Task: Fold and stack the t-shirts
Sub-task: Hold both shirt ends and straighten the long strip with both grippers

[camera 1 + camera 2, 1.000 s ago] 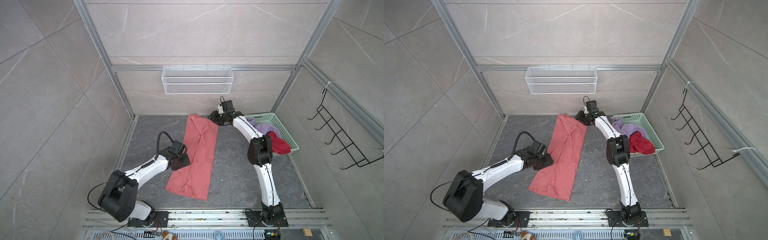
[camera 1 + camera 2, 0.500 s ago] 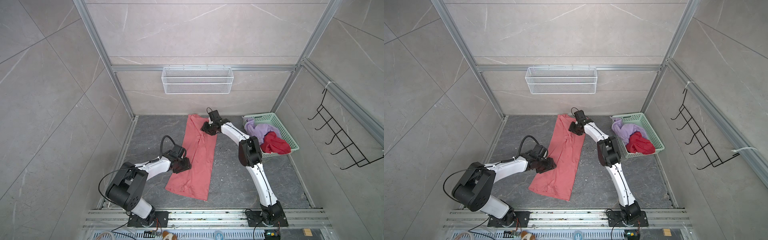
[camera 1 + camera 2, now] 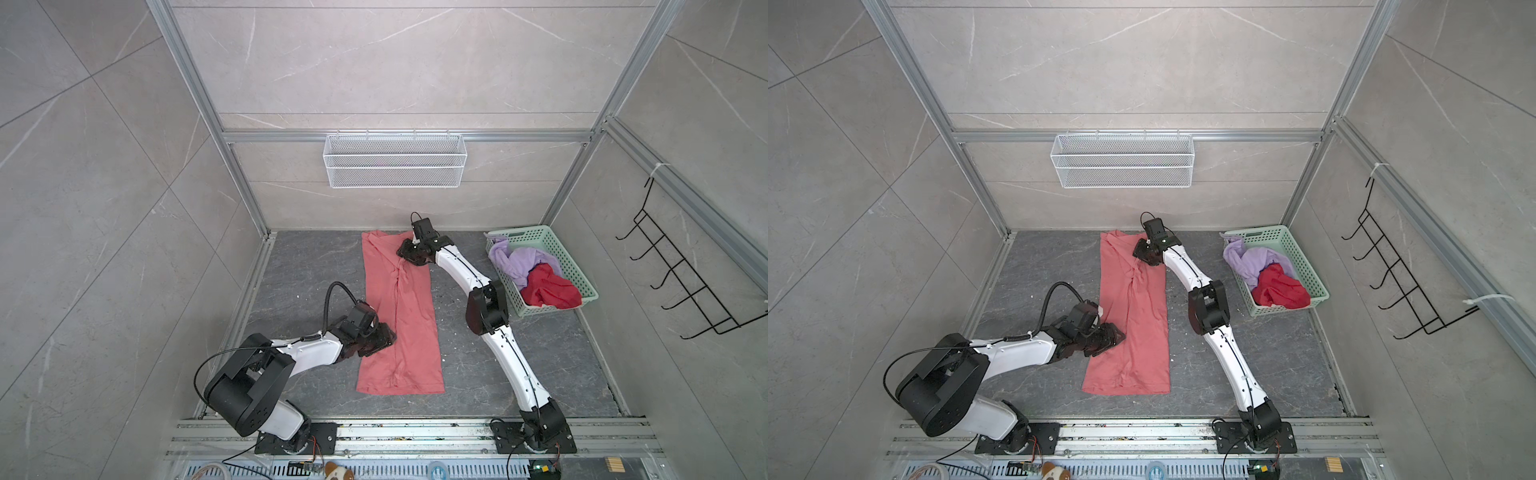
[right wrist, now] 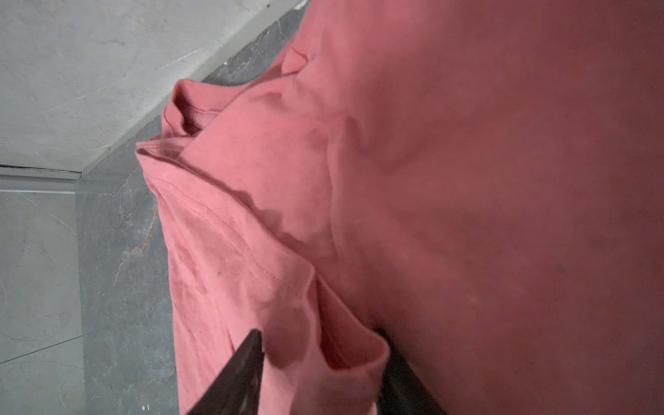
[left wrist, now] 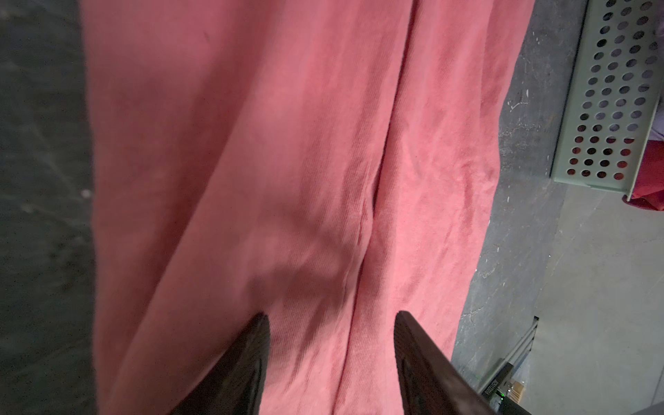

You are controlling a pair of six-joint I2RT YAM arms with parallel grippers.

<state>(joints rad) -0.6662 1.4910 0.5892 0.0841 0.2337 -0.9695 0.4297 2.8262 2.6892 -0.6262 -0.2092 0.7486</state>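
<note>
A salmon-pink t-shirt (image 3: 411, 332) (image 3: 1142, 332) lies as a long narrow strip on the dark grey floor, collar end toward the back wall. My left gripper (image 3: 388, 334) (image 5: 332, 316) rests low over its left edge, open, with only flat cloth (image 5: 287, 143) beneath. At the shirt's far right edge, my right gripper (image 3: 403, 251) (image 4: 319, 334) stands open with a raised fold of pink cloth (image 4: 359, 345) between its fingers. A lilac t-shirt (image 3: 523, 262) and a deep-red t-shirt (image 3: 548, 291) lie crumpled in the basket.
The mint-green lattice basket (image 3: 552, 309) (image 5: 611, 90) stands at the back right against the wall. A white wire shelf (image 3: 395, 162) hangs on the back wall and a black hook rack (image 3: 681, 282) on the right wall. An aluminium rail (image 3: 415, 432) runs along the front.
My right gripper has come leftward from beside the shirt's far corner onto its right edge. My left gripper has slid a little nearer and rightward onto the left edge, its elbow drawn back.
</note>
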